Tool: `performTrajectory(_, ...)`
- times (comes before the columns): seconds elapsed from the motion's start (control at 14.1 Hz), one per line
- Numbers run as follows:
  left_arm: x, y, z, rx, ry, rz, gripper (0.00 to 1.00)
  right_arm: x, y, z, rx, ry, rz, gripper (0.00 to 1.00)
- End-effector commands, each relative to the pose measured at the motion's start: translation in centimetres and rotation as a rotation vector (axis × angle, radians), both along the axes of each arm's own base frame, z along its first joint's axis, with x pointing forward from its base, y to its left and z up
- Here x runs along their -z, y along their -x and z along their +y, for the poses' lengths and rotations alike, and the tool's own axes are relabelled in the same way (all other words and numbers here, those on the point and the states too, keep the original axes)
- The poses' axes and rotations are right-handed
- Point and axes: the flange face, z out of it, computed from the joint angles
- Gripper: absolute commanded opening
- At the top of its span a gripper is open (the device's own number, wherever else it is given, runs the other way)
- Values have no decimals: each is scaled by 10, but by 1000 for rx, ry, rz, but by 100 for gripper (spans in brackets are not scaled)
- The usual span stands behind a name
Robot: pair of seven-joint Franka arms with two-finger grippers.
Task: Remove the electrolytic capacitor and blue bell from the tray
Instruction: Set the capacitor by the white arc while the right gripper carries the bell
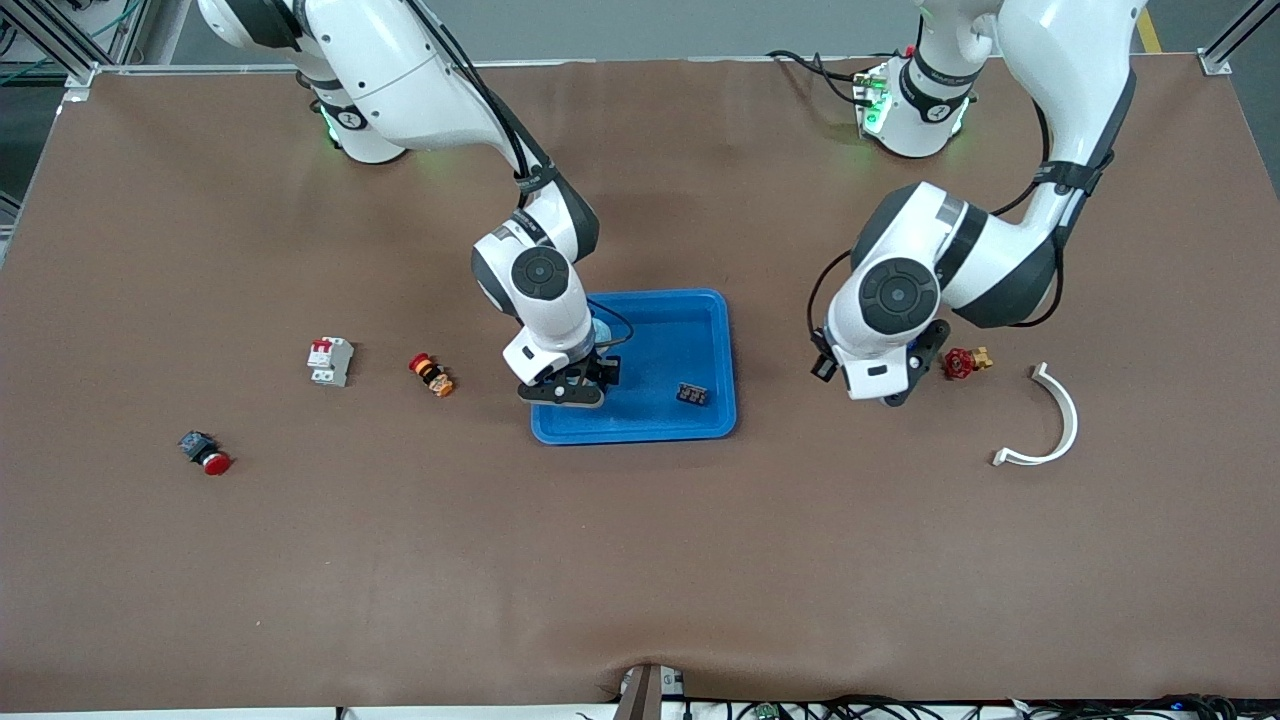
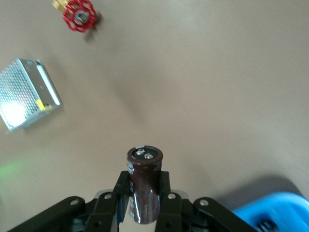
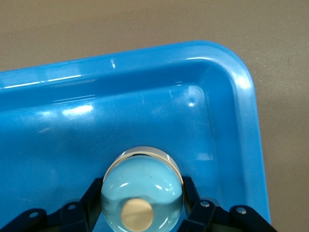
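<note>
Bright, even overhead light leaves only soft shadows under both arms on the brown worktop (image 1: 640,560), white glare streaks the blue tray (image 3: 145,96) and the metal box (image 2: 29,94), and the wrist views blur slightly up close.

White arms (image 1: 960,260), black joints, probably green base lights.

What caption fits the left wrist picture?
Left gripper shut on the brown capacitor above the table, red valve nearby.
</note>
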Motion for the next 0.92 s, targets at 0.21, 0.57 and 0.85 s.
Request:
performTrajectory(0.21,36,11,67,-26,-31,60,0,-13,-9,2,-2,9,-6,50)
performTrajectory(0.57,74,9,127,8,21,139,0,-69,-32,-10,-28,65,56,50)
performTrajectory(0.85,103,9,153,-37,56,136,0,-109,-56,-57,-124,95,100,50)
